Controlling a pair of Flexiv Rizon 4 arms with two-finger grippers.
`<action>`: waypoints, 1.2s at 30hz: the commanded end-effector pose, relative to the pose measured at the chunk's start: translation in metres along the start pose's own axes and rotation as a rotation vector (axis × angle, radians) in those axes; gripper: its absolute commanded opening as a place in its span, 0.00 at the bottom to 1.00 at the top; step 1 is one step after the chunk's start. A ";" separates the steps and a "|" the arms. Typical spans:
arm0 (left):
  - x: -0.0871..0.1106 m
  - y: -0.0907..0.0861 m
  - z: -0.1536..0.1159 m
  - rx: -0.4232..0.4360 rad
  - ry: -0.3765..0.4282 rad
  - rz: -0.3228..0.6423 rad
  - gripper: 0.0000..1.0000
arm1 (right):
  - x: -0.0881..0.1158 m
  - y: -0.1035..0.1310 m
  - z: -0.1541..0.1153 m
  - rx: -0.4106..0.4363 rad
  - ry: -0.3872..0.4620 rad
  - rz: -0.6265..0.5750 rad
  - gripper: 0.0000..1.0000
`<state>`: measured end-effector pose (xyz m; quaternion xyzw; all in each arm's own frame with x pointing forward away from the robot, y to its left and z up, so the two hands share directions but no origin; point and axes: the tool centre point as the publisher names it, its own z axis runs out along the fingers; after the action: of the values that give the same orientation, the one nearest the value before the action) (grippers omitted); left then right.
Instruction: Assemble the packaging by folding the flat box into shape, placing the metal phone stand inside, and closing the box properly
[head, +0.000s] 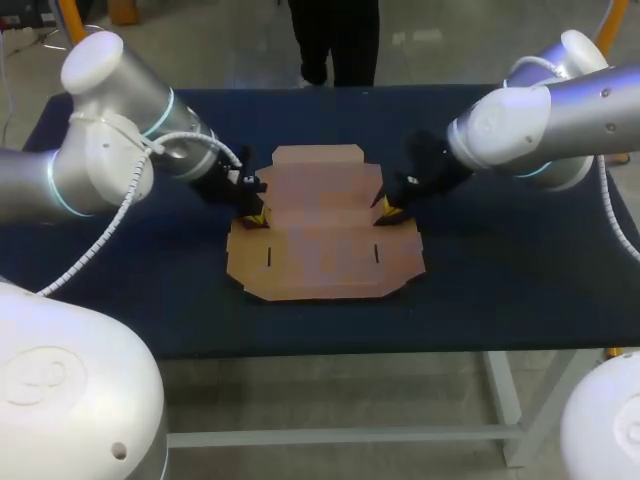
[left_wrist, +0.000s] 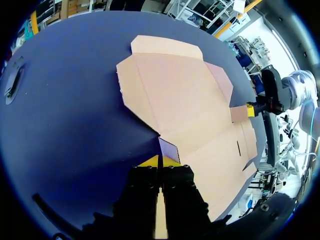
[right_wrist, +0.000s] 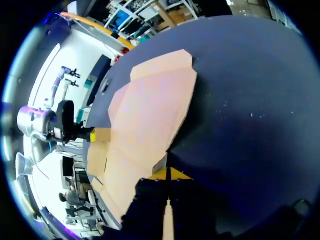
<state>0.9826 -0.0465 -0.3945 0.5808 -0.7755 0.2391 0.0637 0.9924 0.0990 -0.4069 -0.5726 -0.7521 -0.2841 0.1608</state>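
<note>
The flat box (head: 325, 235) lies unfolded in the middle of the dark table (head: 520, 280). The left end effector (head: 255, 215) has its fingers pinched together on the left side flap (left_wrist: 168, 149), which is lifted slightly. Opposite it, the right end effector (head: 388, 212) is likewise closed on the right side flap (right_wrist: 161, 162).

You have soft, even light from overhead. The flat brown cardboard box blank (head: 325, 235) stands out clearly on the dark navy table cloth (head: 480, 300), with only faint shadows at its edges. The left arm's glossy white shell (head: 110, 70) carries mild glare. In both wrist views the cardboard looks pale and bright, and the small raised flap (left_wrist: 169, 149) at the left gripper (left_wrist: 160, 161) is in shade.
</note>
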 end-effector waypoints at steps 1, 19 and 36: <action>0.004 -0.001 0.001 -0.003 -0.012 0.000 0.00 | 0.002 0.001 0.002 0.002 -0.005 -0.002 0.00; 0.014 -0.001 0.005 -0.007 -0.015 0.019 0.00 | 0.012 -0.001 0.006 -0.024 -0.025 -0.012 0.00; 0.021 -0.006 0.011 -0.011 -0.031 0.026 0.00 | 0.017 0.001 0.015 -0.032 -0.068 -0.030 0.00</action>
<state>0.9812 -0.0673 -0.3946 0.5717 -0.7848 0.2330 0.0546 0.9910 0.1190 -0.4083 -0.5717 -0.7606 -0.2809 0.1255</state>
